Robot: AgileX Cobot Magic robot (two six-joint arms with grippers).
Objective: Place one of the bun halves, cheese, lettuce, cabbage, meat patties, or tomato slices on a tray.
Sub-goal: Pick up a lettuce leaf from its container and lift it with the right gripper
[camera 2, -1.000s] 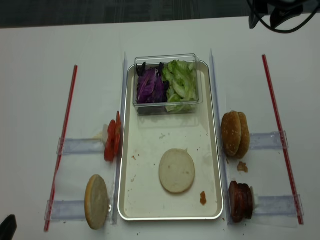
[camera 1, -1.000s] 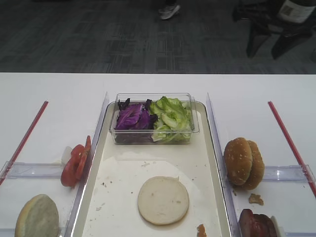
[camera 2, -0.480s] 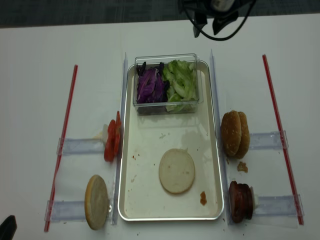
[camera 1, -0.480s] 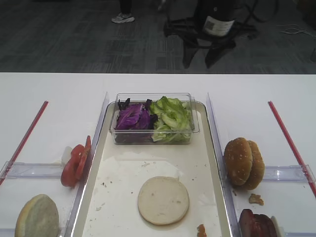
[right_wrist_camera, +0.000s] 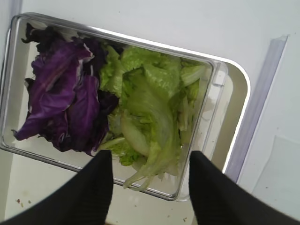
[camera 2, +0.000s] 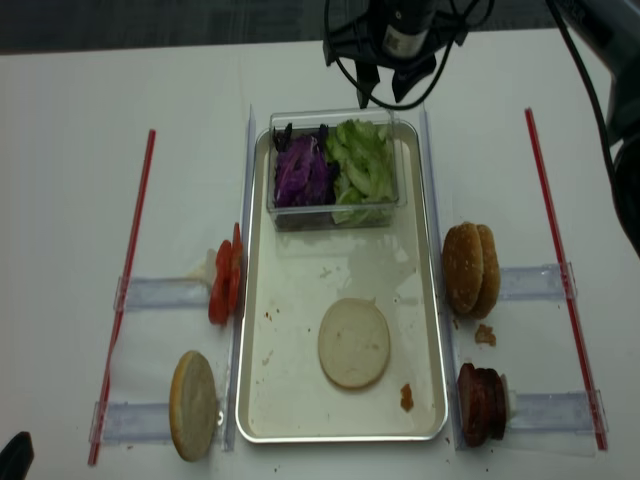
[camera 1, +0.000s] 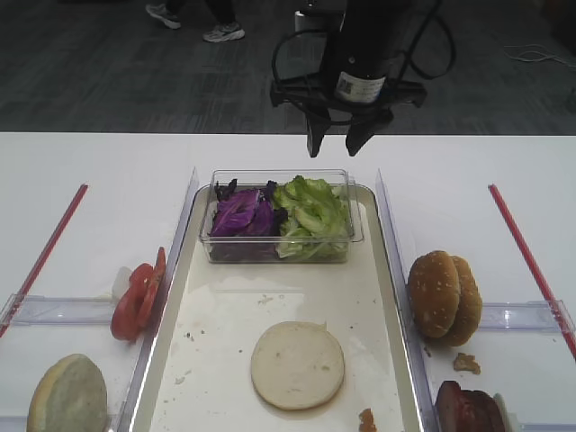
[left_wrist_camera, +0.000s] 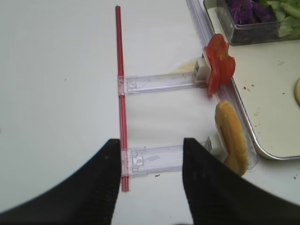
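Observation:
My right gripper [camera 1: 333, 148] [camera 2: 384, 92] [right_wrist_camera: 151, 154] hangs open and empty above the lettuce [camera 1: 310, 216] [right_wrist_camera: 150, 103], which shares a clear tub [right_wrist_camera: 216, 89] with the purple cabbage [camera 1: 238, 216] [right_wrist_camera: 61, 103]. The tub stands at the far end of the tray [camera 1: 180, 270] [camera 2: 245, 300]. One pale bun half [camera 1: 297, 364] [camera 2: 353, 342] lies on the tray's lining. My left gripper [left_wrist_camera: 150, 140] is open over the bare table, left of the tomato slices [left_wrist_camera: 219, 70] [camera 1: 137, 297] and another bun half [left_wrist_camera: 229, 136] [camera 1: 67, 396]. I cannot make out the cheese.
Sesame bun halves [camera 1: 443, 297] and meat patties [camera 1: 468, 409] stand on clear holders right of the tray. Red strips [camera 1: 531, 261] [left_wrist_camera: 120, 93] run along both outer sides. Crumbs [camera 1: 465, 363] lie beside the right holder.
My right arm has swung in from the far right along the back of the table and now hangs over the tub. Nothing on the table has moved.

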